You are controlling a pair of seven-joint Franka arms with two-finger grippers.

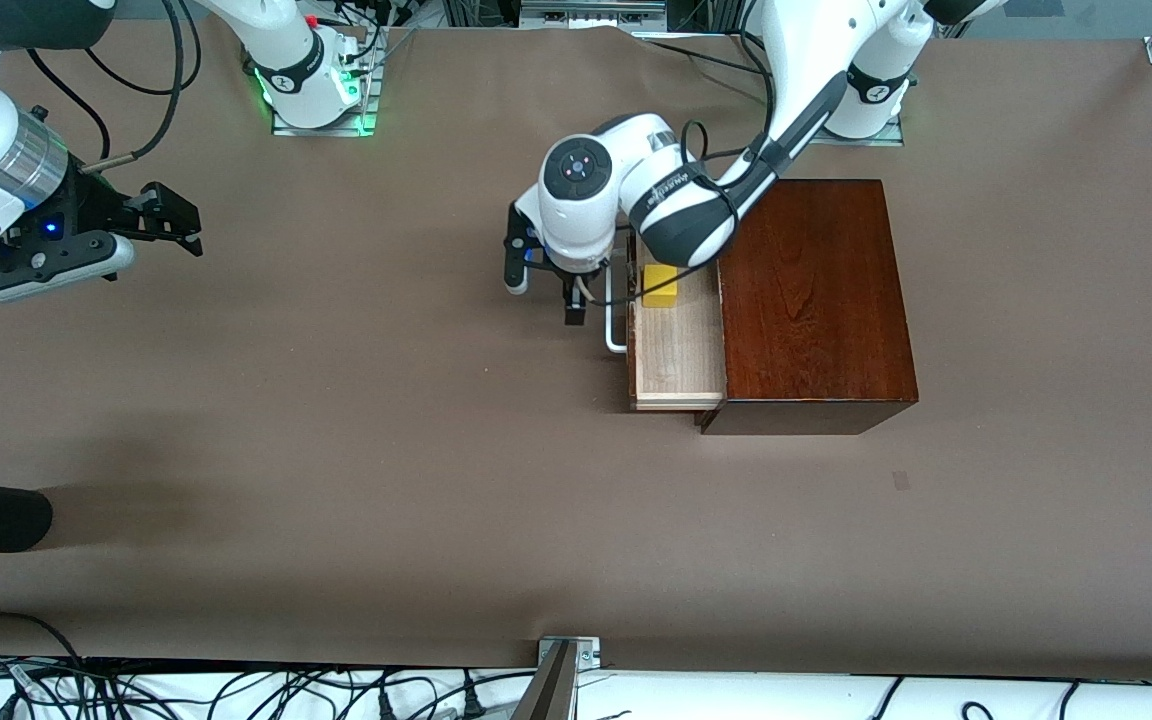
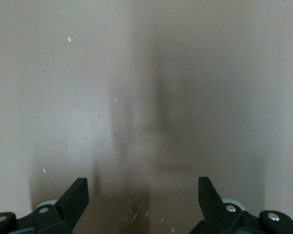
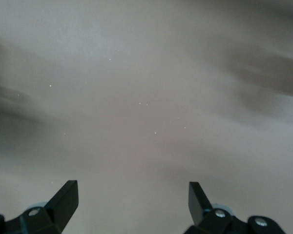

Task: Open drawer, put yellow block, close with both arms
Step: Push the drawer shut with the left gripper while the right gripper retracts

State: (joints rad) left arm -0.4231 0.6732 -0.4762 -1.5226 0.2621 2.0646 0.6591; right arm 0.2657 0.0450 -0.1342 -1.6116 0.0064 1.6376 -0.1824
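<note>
The left arm [image 1: 681,200] covers the drawer [image 1: 676,350] end at 12 o'clock and one edge of the yellow block [image 1: 660,287]; its white handle [image 1: 615,338] shows only partly. Both wrist views give blurred bare surface [image 2: 146,97]

Left hand [image 2: 142,195], right hand [image 3: 133,197] agape.

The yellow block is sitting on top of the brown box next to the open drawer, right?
Not quite. The front view shows the yellow block lying inside the open drawer, on its pale wooden floor, not on top of the brown box. The drawer is open, as you said.
</note>
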